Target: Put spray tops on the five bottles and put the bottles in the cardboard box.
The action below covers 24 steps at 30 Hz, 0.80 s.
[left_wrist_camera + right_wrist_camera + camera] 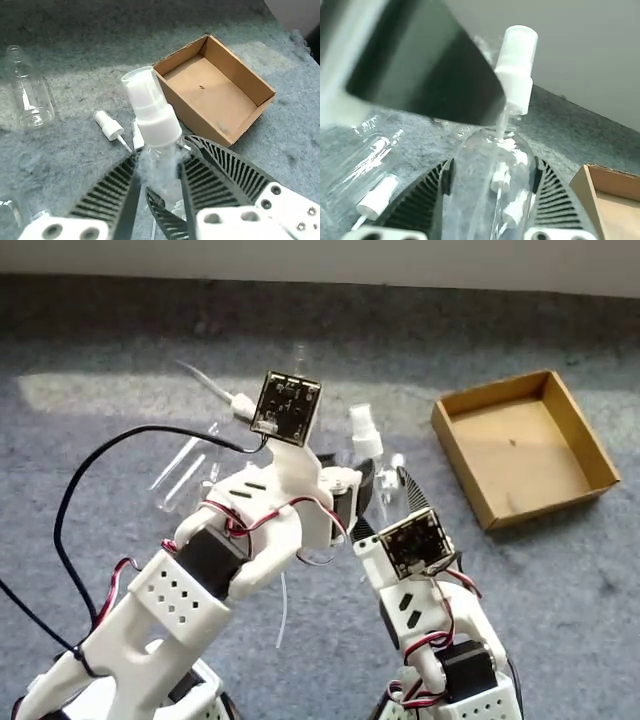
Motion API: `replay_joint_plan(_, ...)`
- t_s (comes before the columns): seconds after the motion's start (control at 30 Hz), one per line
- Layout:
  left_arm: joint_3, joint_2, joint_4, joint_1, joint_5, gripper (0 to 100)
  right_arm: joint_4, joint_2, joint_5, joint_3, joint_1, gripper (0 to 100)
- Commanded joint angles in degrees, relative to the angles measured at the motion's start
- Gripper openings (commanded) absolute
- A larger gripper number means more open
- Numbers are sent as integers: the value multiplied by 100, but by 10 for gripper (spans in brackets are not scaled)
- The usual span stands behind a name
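Between the 2 arms, lifted off the bench [560,580], a clear bottle [485,200] stands roughly upright with a white spray top [365,432] at its neck. The right tool [491,167] is clenched on the bottle's body: its 2 ribbed black jaws press the clear wall from either side, and the top's thin tube runs down inside the bottle. The left tool [160,150] is beside the same bottle higher up. Its 2 jaws are parted beside the white top, so only the right tool grasps this 1 bottle. Whether the top is fully seated on the neck I cannot tell.

The cardboard box [520,455] sits on the bench to the right of the arms in the high view, open side up and apart from the held bottle. Its bare brown floor shows in the high and left wrist views.

On the far side of the left arm in the high view, empty bottles [185,472] lie on their sides, open-necked, on the grey, carpet-like bench cover. The left wrist view shows 1 of them with its mouth turned away from the camera. A loose spray top [109,125] lies on the bench between that bottle and the held one, its tube pointing toward the left tool. Another small white piece lies just behind the held top, partly hidden.
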Motion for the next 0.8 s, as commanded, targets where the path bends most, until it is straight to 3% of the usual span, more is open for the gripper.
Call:
replay_joint_plan(0.0, -101, -312, 334, 48, -53, 88, -136, -75, -35, -66, 233, 120)
replay_joint_plan(0.2, -101, -971, 404, 48, -62, 91, -154, -75, -35, -66, 277, 120)
replay_joint_plan(0.37, -101, -1446, 1125, -4, -70, 88, -251, -75, -35, -75, 277, 120)
replay_joint_plan(0.67, -92, -1552, 1697, -1446, -70, 85, -629, -75, -18, -127, 312, 120)
replay_joint_plan(0.77, -92, -1587, 1987, -1648, -70, 21, -664, -75, -35, -593, 708, 120)
